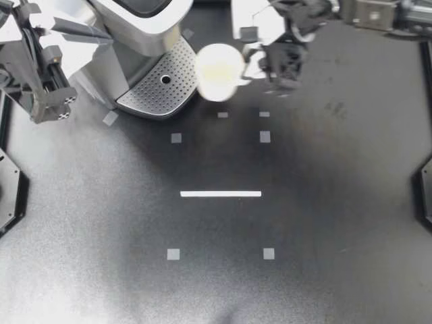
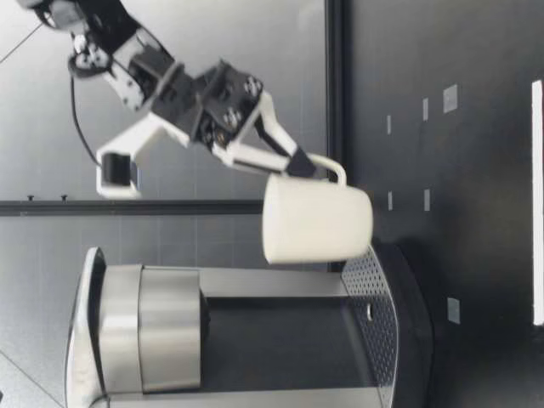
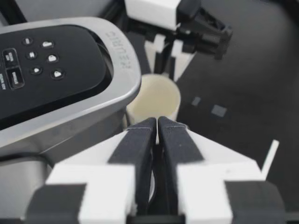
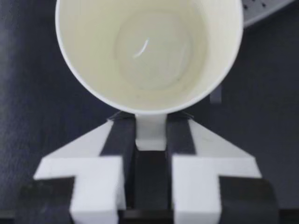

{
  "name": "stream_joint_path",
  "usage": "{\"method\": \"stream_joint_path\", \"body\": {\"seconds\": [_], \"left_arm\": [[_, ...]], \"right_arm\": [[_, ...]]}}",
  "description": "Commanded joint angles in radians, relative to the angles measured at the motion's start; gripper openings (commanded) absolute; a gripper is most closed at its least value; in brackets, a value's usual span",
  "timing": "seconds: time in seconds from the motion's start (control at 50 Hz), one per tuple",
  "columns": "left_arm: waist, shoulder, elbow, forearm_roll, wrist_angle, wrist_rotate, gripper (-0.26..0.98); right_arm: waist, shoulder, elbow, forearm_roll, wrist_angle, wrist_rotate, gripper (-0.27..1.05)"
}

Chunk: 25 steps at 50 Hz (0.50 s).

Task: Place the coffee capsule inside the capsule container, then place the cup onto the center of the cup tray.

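The cup (image 1: 217,71) is held by its handle (image 1: 244,75) in the right gripper (image 1: 253,69), at the edge of the perforated cup tray (image 1: 158,91) of the coffee machine (image 1: 135,27), so that from above part of it is seen over the tray's rim and the rest over the dark table (image 1: 304,236). In the low view the cup (image 2: 314,223) is seen roughly upright, with its mouth up, beside the machine (image 2: 153,327) and over the far edge of the tray (image 2: 378,297); whether its base touches the tray cannot be told. The right gripper (image 2: 299,161) is shown there coming down at a slant onto the handle (image 2: 333,168). In the right wrist view the handle (image 4: 150,133) is clamped between the two fingers (image 4: 119,135), which are pressed against it from both sides, and the cup's pale inside (image 4: 149,51) is seen empty. The left gripper (image 1: 94,35) is kept above the machine; in its own view its fingers (image 3: 138,140) are pressed together with nothing between them, and the cup (image 3: 154,98) is seen ahead of them, just beside the machine's head (image 3: 56,70). A white tape line (image 1: 221,194) is laid on the table, well apart from the cup.
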Motion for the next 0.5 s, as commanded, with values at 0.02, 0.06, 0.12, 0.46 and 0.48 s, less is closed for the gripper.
{"method": "stream_joint_path", "body": {"seconds": [0.02, 0.06, 0.12, 0.46, 0.48], "left_arm": [[0.0, -0.021, -0.009, 0.003, -0.009, -0.002, 0.16], [-0.002, -0.026, -0.006, 0.003, -0.008, -0.003, 0.16], [0.0, -0.031, -0.003, 0.003, -0.009, -0.011, 0.16], [-0.002, -0.035, 0.009, 0.005, -0.008, -0.021, 0.16], [0.0, -0.035, 0.009, 0.003, -0.009, -0.021, 0.16]], "right_arm": [[0.012, 0.009, -0.069, 0.006, -0.002, -0.002, 0.17], [0.014, 0.023, -0.087, 0.006, 0.003, -0.002, 0.17], [0.014, 0.041, -0.109, 0.006, 0.008, -0.002, 0.17], [0.014, 0.104, -0.192, 0.006, 0.02, 0.003, 0.17], [0.015, 0.107, -0.196, 0.006, 0.02, 0.003, 0.17]]}}
